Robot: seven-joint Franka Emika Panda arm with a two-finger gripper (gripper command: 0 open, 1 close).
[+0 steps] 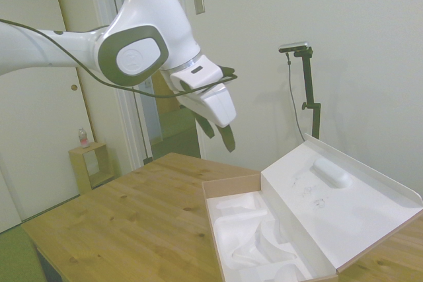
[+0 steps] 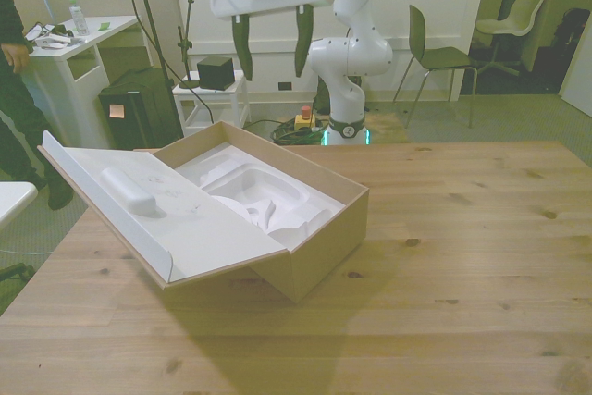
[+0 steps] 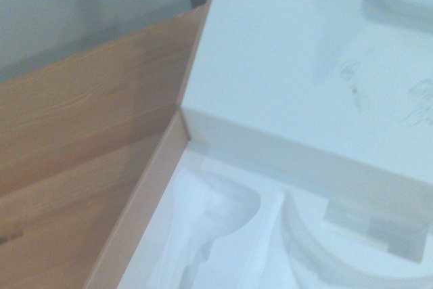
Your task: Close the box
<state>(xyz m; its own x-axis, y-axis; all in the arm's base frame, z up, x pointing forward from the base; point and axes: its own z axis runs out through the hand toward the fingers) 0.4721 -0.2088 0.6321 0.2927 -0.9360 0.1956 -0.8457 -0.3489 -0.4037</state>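
- My gripper hung high above the table, fingers spread apart and holding nothing.
- The box sat on the table toward the front view's left, below me and untouched.
- Its lid lay swung wide open, tilted outward to the front view's left, its oblong bump facing up.
- The white foam insert lay exposed inside.

My gripper has a glossy white plastic housing with dark matt fingers. The box is matt brown cardboard outside, smooth white inside, with a moulded white foam insert. The table is knotty, satin-finished wood.
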